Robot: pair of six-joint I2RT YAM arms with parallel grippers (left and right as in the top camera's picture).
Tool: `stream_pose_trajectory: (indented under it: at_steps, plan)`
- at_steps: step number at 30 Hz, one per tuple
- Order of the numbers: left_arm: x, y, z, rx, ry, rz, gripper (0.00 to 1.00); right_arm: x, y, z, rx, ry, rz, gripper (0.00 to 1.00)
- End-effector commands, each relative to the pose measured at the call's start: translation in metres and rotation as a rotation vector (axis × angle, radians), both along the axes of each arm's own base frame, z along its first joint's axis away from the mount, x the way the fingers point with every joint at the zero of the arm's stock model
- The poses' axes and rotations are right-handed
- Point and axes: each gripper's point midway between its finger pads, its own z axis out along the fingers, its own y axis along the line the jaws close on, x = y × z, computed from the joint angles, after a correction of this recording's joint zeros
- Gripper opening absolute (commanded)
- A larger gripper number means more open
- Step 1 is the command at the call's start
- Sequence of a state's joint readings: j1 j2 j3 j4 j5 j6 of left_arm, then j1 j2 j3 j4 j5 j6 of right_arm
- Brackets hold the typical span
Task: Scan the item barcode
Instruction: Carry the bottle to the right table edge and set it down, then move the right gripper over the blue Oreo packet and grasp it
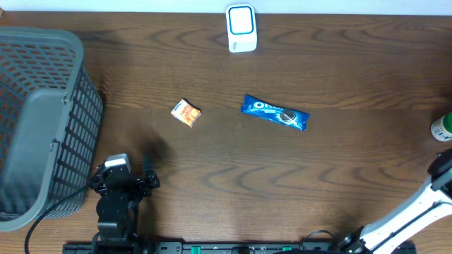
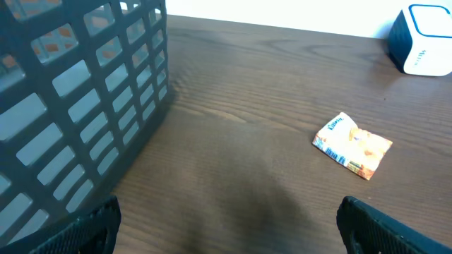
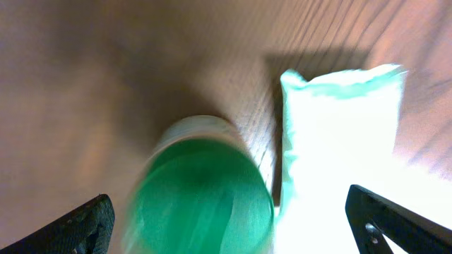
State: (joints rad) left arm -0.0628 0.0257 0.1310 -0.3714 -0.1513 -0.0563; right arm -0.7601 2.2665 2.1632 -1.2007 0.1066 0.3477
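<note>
The barcode scanner point(image 1: 241, 28) is a small white and blue box at the table's far edge, also seen top right in the left wrist view point(image 2: 424, 39). A green-capped bottle point(image 1: 442, 127) stands at the right edge. In the right wrist view its blurred green cap point(image 3: 205, 194) lies between the wide-apart fingers of my right gripper point(image 3: 229, 219), with a gap on each side. My left gripper point(image 2: 226, 226) is open over bare wood near the front left point(image 1: 131, 182), holding nothing.
A grey mesh basket point(image 1: 42, 120) fills the left side. An orange snack packet point(image 1: 186, 113) and a blue Oreo pack point(image 1: 275, 113) lie mid-table. A white pouch point(image 3: 339, 141) lies right beside the bottle.
</note>
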Motion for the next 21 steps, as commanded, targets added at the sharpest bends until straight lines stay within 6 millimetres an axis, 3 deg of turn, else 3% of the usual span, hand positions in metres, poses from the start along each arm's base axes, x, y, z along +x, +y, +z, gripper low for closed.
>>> stream_pose_trajectory:
  at_steps: [1, 2, 3, 6, 9, 10, 14, 17, 18, 21]
  plan:
    - [-0.002, -0.003, -0.012, -0.01, 0.04, -0.012, 0.98, 0.034, 0.045, 0.124, -0.044, -0.333, 0.122, 0.99]
    - [-0.002, -0.003, -0.012, -0.01, 0.04, -0.012, 0.98, 0.039, 0.058, 0.139, -0.032, -0.381, 0.145, 0.99]
    - [-0.002, -0.003, -0.012, -0.01, 0.04, -0.012, 0.98, 0.045, 0.082, 0.163, -0.008, -0.454, 0.192, 0.99]
    - [-0.002, -0.003, -0.012, -0.01, 0.04, -0.012, 0.98, 0.059, 0.144, 0.2, 0.05, -0.558, 0.354, 0.99]
    - [-0.002, -0.003, -0.012, -0.01, 0.04, -0.012, 0.98, 0.071, 0.224, 0.214, 0.117, -0.584, 0.656, 0.99]
    - [-0.002, -0.003, -0.012, -0.01, 0.04, -0.012, 0.98, 0.074, 0.259, 0.212, 0.145, -0.57, 0.799, 0.99]
    - [-0.002, -0.003, -0.012, -0.01, 0.04, -0.012, 0.98, 0.062, 0.361, 0.182, 0.192, -0.405, 1.236, 0.99]
    - [-0.002, -0.003, -0.012, -0.01, 0.04, -0.012, 0.98, 0.055, 0.406, 0.15, 0.136, -0.234, 1.451, 0.98]
    - [-0.002, -0.003, -0.012, -0.01, 0.04, -0.012, 0.98, 0.054, 0.426, 0.124, 0.071, -0.1, 1.52, 0.99]
    - [-0.002, -0.003, -0.012, -0.01, 0.04, -0.012, 0.98, 0.046, 0.461, 0.09, 0.066, 0.016, 1.617, 0.99]
